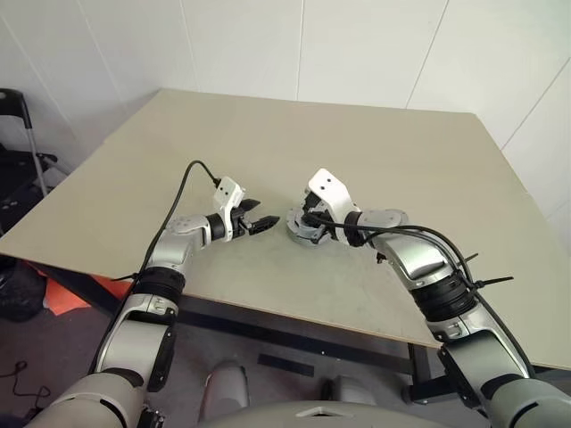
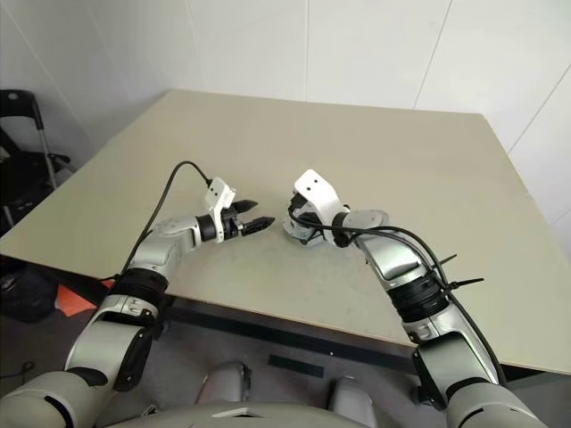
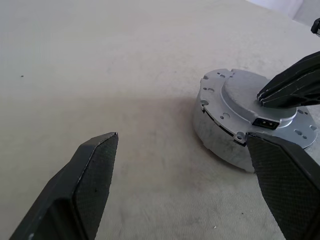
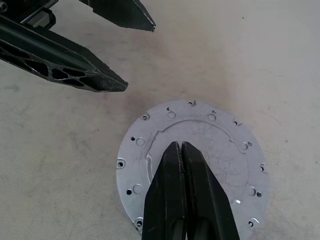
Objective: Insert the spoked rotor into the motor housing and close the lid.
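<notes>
Leftmost, at the table's (image 1: 134, 169) left edge, a dark chair (image 1: 22, 152) stands on the floor. Next, the left gripper (image 1: 260, 220) hangs just above the matt beige tabletop with its two black fingers spread wide and nothing between them; the left wrist view shows their inner pads (image 3: 92, 182) as finely cross-hatched rubber tapering to blunt tips. Just beside it, toward the right and apart from it, the motor housing (image 1: 302, 230) sits near the middle of the table: a low round puck whose top is covered by the lid (image 4: 192, 165), a flat disc of dull silver metal. The left wrist view gives the housing's pale cylindrical side wall, a raised central boss on the lid and a small black rectangular socket (image 3: 264, 122) at the rim. The right wrist view, looking almost straight down, gives instead the lid's ring of small holes around its edge and a faint scribed inner outline. Rightmost, the right gripper (image 4: 181, 146) has its black wedge-shaped fingers pressed together, holding nothing, their joined tips over the lid's centre.
</notes>
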Available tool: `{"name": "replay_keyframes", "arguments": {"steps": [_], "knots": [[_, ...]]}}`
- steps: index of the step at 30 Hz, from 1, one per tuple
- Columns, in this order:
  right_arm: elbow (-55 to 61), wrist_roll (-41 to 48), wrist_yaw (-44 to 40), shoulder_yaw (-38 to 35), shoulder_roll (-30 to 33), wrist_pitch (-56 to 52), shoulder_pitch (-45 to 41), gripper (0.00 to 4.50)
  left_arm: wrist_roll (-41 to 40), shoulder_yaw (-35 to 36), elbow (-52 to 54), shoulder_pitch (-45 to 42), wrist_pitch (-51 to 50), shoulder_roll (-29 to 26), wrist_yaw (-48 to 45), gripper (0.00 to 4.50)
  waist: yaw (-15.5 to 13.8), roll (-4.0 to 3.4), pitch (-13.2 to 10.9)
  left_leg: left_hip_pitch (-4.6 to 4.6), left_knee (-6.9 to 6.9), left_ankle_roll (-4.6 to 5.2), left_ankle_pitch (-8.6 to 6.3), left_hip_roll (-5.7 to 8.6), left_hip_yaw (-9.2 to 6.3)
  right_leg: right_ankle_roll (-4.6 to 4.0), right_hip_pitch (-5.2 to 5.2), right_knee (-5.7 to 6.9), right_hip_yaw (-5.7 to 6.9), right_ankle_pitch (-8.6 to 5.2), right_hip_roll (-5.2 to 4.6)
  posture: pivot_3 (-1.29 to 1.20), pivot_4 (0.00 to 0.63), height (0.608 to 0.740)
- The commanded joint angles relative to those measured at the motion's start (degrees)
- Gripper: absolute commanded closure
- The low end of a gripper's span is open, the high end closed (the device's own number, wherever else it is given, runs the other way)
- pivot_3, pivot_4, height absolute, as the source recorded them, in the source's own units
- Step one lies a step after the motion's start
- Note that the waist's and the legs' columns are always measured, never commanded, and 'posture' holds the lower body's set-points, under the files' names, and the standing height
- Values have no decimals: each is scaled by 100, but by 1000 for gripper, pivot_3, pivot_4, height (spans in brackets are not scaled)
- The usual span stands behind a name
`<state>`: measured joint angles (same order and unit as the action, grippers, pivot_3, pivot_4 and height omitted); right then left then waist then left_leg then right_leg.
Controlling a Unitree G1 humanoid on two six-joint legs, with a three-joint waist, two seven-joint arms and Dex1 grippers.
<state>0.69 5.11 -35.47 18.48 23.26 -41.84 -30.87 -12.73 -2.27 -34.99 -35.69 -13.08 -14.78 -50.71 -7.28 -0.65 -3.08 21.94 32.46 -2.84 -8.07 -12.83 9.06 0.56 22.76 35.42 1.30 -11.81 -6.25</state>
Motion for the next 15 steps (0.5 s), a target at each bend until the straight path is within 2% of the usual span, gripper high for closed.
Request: {"name": "replay_keyframes", "arguments": {"steps": [1, 10, 15], "knots": [[-263, -107, 46, 17, -36, 175, 232, 4469, -39, 99, 220, -70, 72, -78, 9, 168, 5, 2, 1, -3, 0, 0, 0, 0, 0, 0, -2, 0, 0, 0, 0, 0, 0, 740], [-33, 408, -146, -697, -198, 455, 82, 4469, -33, 70, 178, -134, 64, -80, -36, 168, 6, 2, 1, 0, -1, 0, 0, 0, -1, 2, -1, -1, 0, -1, 0, 0, 0, 740], [4, 506, -191, -809, -313, 635, 79, 2936, -30, 55, 185, -159, 27, -94, -74, 168, 15, 2, 1, 13, -10, 0, 0, -1, 0, -1, 17, -3, 2, 0, 2, 0, 0, 740]]}}
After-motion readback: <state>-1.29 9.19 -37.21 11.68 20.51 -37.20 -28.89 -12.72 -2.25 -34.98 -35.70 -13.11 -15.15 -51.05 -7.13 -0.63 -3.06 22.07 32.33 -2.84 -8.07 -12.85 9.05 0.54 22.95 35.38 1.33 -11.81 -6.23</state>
